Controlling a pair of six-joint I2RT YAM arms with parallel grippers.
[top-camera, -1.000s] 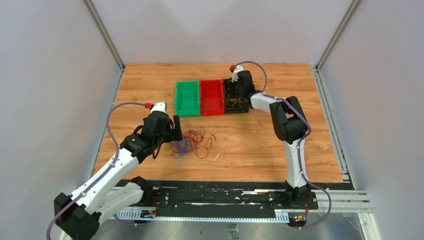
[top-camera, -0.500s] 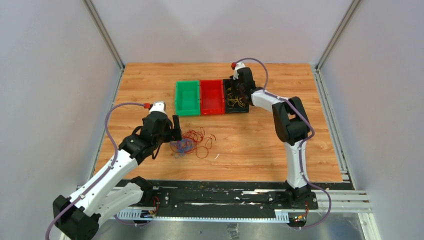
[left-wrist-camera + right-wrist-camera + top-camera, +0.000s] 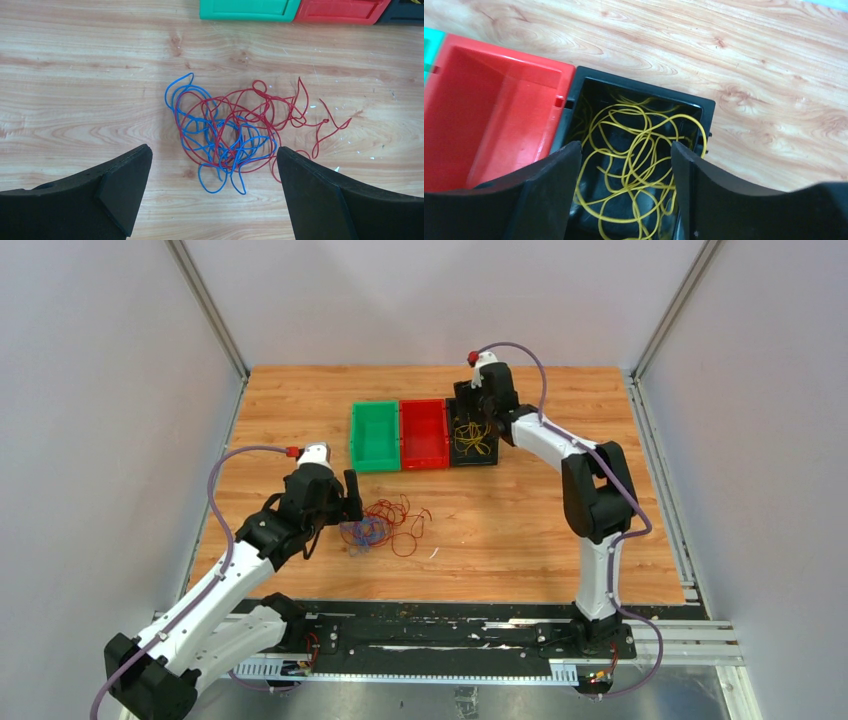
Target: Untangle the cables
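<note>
ok so where this could go sideways: the left end effector (image 3: 214,152) hangs wide open, holding nothing, right above the red and blue cables (image 3: 230,135). they're one knotted clump on the tabletop (image 3: 75,75), around the middle and a bit toward the left and near edges. the blue loops sit inside the red ones, so if it just drops and pinches the centre i'd bet it grabs both colours and pulls the knot tighter, or drags the whole clump along. the wire's also really thin, so it could slip out of the pads.

the right end effector (image 3: 625,150) is over the black bin (image 3: 649,89), the right-hand one in the row by the far edge, next to the red bin (image 3: 499,105). its jaws are partway apart with nothing pinched that i can see. the yellow cables (image 3: 634,155) lie in the bin right under the fingers, and one loop rides up at the right rim. if a strand catches on a finger on the way up, i think the whole bundle comes back out.
</note>
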